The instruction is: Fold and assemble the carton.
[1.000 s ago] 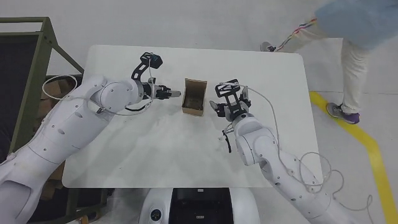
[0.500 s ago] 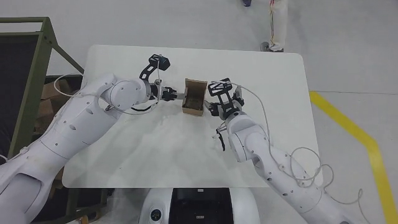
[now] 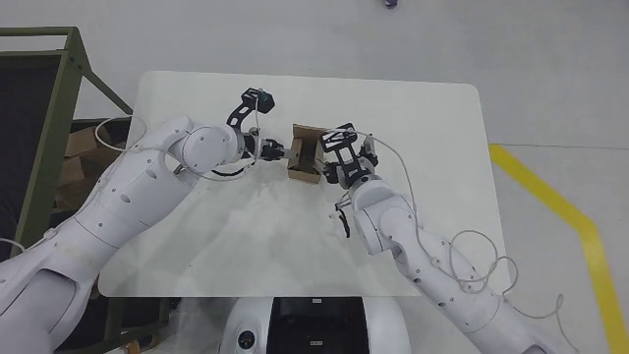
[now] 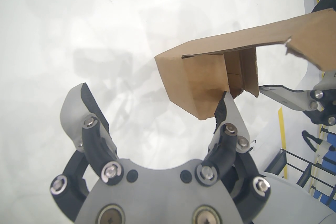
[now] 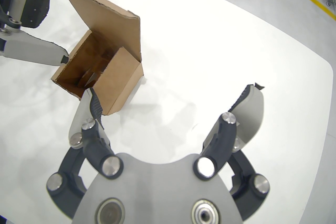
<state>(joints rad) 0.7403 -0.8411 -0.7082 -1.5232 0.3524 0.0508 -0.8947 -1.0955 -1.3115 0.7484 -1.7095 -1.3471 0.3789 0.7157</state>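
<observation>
One carton (image 3: 306, 152), one counter (image 3: 432, 138), and two sets of fingers beside it: left fingers (image 4: 72, 109), right fingers (image 5: 250, 109).

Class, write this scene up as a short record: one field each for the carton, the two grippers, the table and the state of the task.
carton: brown cardboard, standing near the middle of the table, top open, one long flap raised
left gripper: fingers open, one fingertip against the carton's side
right gripper: fingers open, one fingertip at the carton's rim, on the opposite side
table: white, with rounded corners
task state: top not yet closed
</observation>
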